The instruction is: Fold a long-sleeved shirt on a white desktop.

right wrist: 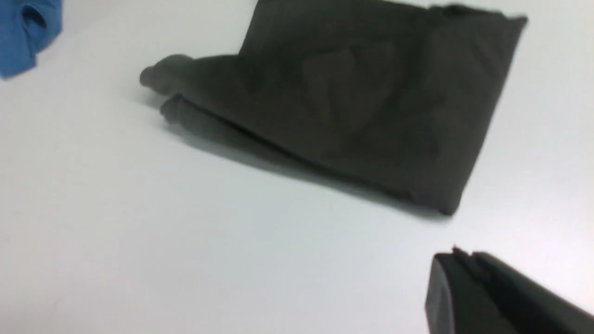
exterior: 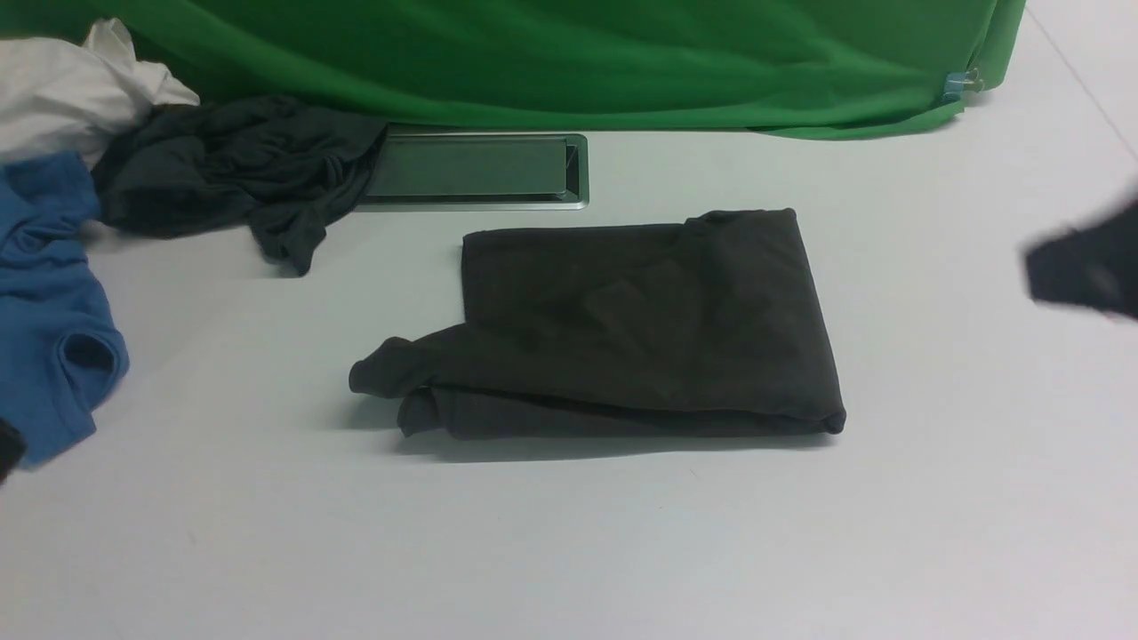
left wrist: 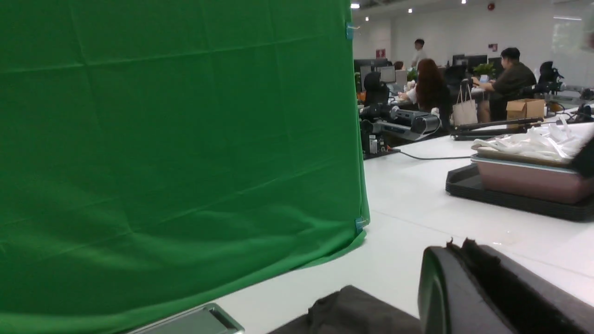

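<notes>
The long-sleeved shirt (exterior: 622,329) lies folded into a dark brown-black rectangle in the middle of the white desktop (exterior: 569,533), with two cuffed sleeve ends poking out at its left front. In the right wrist view the shirt (right wrist: 362,93) lies flat with nothing touching it. My right gripper (right wrist: 457,254) is shut and empty, off the shirt's right front corner; in the front view the right gripper (exterior: 1080,267) is a blurred dark shape at the right edge. My left gripper (left wrist: 457,246) is shut on nothing, and in the front view only a dark bit of the left gripper (exterior: 7,449) shows at the left edge.
A grey inset hatch (exterior: 471,169) lies behind the shirt, before the green backdrop (exterior: 569,62). At back left are a dark grey garment (exterior: 231,169), a blue shirt (exterior: 44,311) and a white cloth (exterior: 71,89). Trays (left wrist: 519,185) stand on a farther table.
</notes>
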